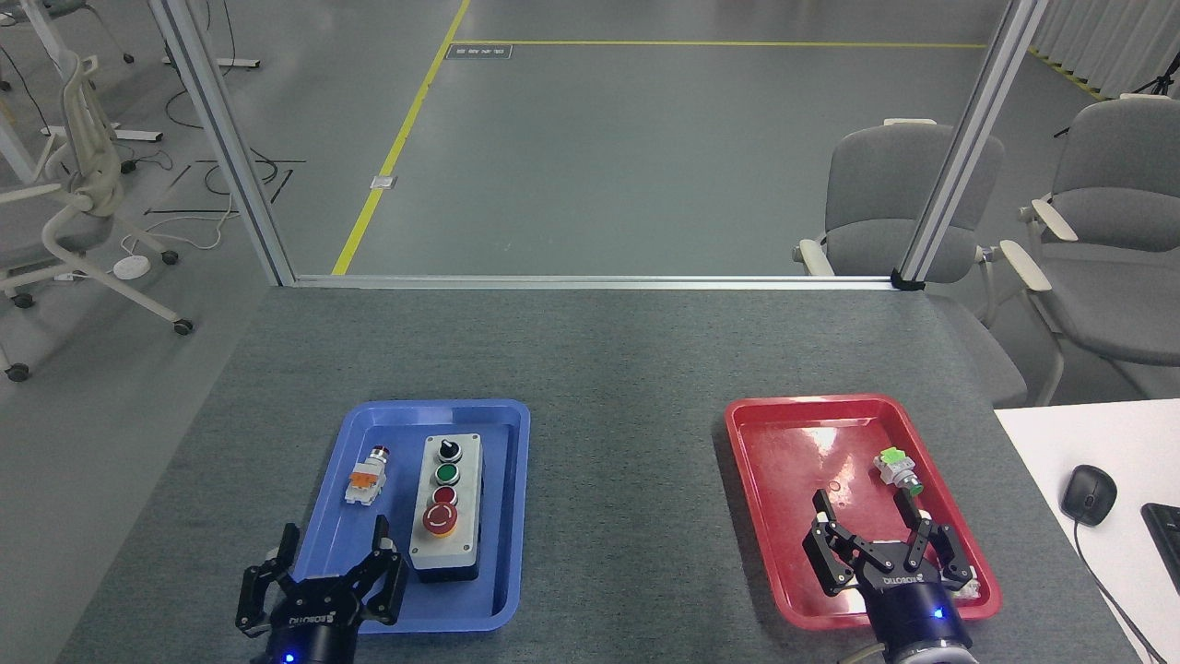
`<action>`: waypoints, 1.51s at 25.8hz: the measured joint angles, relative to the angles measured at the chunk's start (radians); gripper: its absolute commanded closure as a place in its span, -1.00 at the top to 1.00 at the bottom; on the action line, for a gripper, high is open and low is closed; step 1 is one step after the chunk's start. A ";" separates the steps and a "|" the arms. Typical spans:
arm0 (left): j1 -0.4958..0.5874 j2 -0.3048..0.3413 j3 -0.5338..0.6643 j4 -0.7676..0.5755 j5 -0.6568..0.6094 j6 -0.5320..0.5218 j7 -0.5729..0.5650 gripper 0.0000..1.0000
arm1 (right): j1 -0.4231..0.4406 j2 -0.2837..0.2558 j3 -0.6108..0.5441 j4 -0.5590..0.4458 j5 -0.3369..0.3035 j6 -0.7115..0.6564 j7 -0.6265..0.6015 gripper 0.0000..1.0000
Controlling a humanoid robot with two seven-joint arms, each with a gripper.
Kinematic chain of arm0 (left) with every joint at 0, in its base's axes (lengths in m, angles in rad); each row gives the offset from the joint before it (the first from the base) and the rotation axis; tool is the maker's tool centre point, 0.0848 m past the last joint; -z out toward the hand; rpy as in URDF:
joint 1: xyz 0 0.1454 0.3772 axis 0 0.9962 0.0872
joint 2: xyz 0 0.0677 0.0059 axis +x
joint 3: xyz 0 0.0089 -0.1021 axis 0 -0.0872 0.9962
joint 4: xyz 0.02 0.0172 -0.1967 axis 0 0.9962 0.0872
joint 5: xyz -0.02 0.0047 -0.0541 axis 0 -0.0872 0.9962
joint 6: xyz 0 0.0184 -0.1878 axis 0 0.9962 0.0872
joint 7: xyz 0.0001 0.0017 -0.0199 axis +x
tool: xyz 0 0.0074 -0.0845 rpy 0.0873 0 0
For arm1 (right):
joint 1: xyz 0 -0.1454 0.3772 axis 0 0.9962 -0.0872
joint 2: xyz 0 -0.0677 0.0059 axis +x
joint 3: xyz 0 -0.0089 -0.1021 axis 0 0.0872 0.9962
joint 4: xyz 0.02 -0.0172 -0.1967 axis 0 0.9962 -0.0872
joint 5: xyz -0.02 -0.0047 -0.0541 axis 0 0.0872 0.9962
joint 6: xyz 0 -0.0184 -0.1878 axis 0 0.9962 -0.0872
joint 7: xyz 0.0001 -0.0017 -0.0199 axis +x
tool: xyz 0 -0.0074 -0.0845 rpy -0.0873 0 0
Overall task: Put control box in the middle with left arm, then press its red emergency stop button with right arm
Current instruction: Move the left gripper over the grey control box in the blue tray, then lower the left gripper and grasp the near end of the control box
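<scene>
Still in glossy blue tray (512, 516), oblong grey control box (446, 503); both black grippers spread, empty.

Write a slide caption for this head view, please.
Both claws open, left claw nears control box in blue tray.

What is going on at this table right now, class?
A two-armed robot is about to start. The control box sits in the blue tray, not yet at the table's middle. The left gripper hovers open at the tray's near corner, holding nothing. The right gripper waits open over the red tray. The emergency stop button is untouched.
</scene>
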 measured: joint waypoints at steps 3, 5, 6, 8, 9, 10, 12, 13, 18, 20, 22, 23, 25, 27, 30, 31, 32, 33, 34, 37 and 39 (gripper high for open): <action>-0.037 -0.002 -0.105 0.043 -0.015 0.117 -0.001 0.97 | 0.000 0.018 0.000 0.001 0.003 0.007 0.000 0.96; -0.064 -0.006 -0.158 0.081 -0.018 0.183 -0.001 0.97 | 0.000 0.029 0.001 0.001 0.011 0.015 -0.002 0.96; -0.079 -0.013 -0.179 0.102 -0.019 0.211 -0.002 0.97 | 0.000 0.033 0.002 0.001 0.021 0.020 -0.003 0.96; -0.102 -0.033 -0.205 0.144 -0.020 0.251 -0.004 0.97 | 0.003 0.038 0.003 0.001 0.054 0.037 -0.004 0.96; -0.108 -0.042 -0.210 0.161 -0.020 0.266 -0.008 0.97 | 0.004 0.039 0.004 0.001 0.067 0.045 -0.004 0.96; -0.114 -0.051 -0.215 0.177 -0.021 0.277 -0.011 0.97 | 0.005 0.041 0.004 0.002 0.079 0.054 -0.004 0.96; -0.120 -0.065 -0.220 0.199 -0.021 0.285 -0.013 0.98 | 0.005 0.044 0.005 0.002 0.094 0.063 -0.004 0.96; -0.122 -0.071 -0.221 0.209 -0.021 0.290 -0.014 0.97 | 0.005 0.048 0.005 0.003 0.099 0.065 -0.005 0.96; -0.135 -0.092 -0.223 0.248 -0.021 0.297 -0.016 0.97 | -0.002 0.068 0.003 0.004 0.112 0.065 -0.003 0.96; -0.144 -0.096 -0.223 0.263 -0.021 0.298 -0.017 0.98 | -0.003 0.071 0.001 0.005 0.118 0.065 -0.001 0.96; -0.159 -0.102 -0.223 0.282 -0.021 0.299 -0.017 0.98 | -0.003 0.074 0.001 0.005 0.122 0.065 0.013 0.96; -0.169 -0.104 -0.223 0.295 -0.021 0.303 -0.017 0.98 | -0.003 0.075 0.001 0.005 0.123 0.068 0.025 0.96; -0.192 -0.103 -0.223 0.324 -0.020 0.314 -0.017 0.98 | -0.005 0.078 0.002 0.005 0.124 0.073 0.041 0.97; -0.213 -0.099 -0.223 0.348 -0.014 0.321 -0.017 0.98 | -0.005 0.079 0.003 0.005 0.125 0.074 0.051 0.97; -0.228 -0.092 -0.220 0.366 -0.008 0.325 -0.016 0.98 | -0.005 0.082 0.004 0.005 0.127 0.074 0.057 0.97; -0.229 -0.089 -0.220 0.369 -0.006 0.325 -0.016 0.98 | -0.006 0.083 0.003 0.005 0.127 0.074 0.057 0.97; -0.231 -0.086 -0.219 0.371 -0.005 0.325 -0.016 0.98 | -0.006 0.085 0.002 0.005 0.127 0.074 0.057 0.97; -0.232 -0.084 -0.219 0.373 -0.004 0.326 -0.015 0.98 | -0.006 0.086 0.001 0.005 0.128 0.072 0.058 0.97; -0.231 -0.083 -0.218 0.375 -0.003 0.326 -0.015 0.98 | -0.006 0.088 0.000 0.005 0.128 0.072 0.058 0.97; -0.228 -0.082 -0.218 0.378 -0.002 0.322 -0.012 0.98 | -0.007 0.095 -0.002 0.005 0.130 0.072 0.060 0.96; -0.227 -0.081 -0.218 0.380 -0.002 0.317 -0.011 0.98 | -0.007 0.099 -0.003 0.005 0.139 0.072 0.060 0.97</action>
